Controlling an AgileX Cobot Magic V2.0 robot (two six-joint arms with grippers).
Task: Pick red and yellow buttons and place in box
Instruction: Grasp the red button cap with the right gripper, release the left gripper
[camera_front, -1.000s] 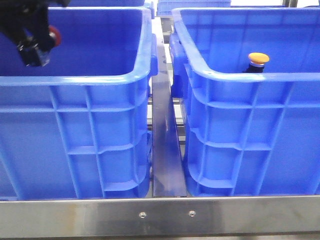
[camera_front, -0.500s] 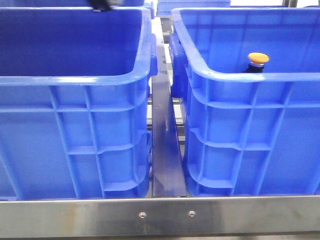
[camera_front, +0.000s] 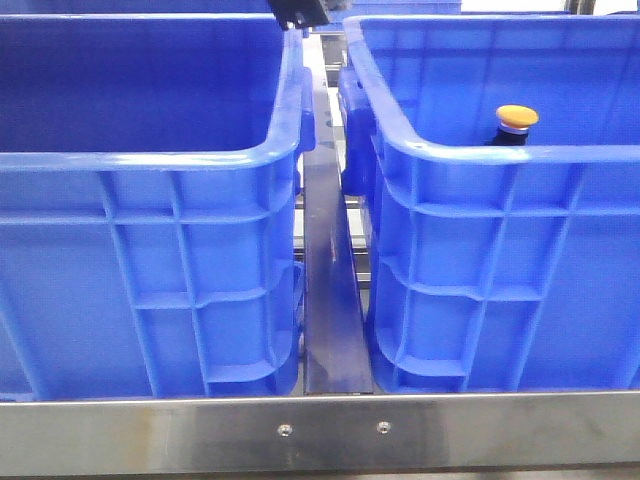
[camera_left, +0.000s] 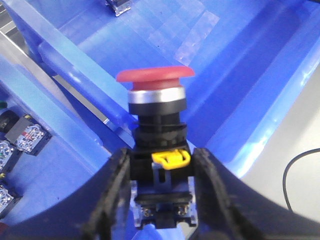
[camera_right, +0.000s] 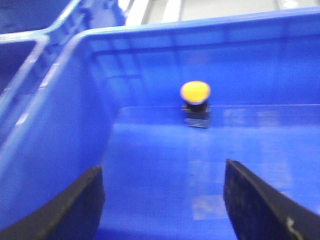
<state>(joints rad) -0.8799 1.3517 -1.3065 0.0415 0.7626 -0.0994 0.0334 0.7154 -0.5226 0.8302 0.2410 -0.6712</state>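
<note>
Now risen out of the left crate (camera_front: 150, 160), left claw (camera_left: 161, 175) clamping red button (camera_left: 155, 76); right claw (camera_right: 162, 200) spread. Carry clear over both rims, release low beside yellow button (camera_front: 517, 116).

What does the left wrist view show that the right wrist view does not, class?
Only the left wrist view shows the red button, gripped between the left gripper's fingers. Only the right wrist view shows the yellow button, standing on a crate floor ahead of the open right gripper. Both show blue crate walls.
</note>
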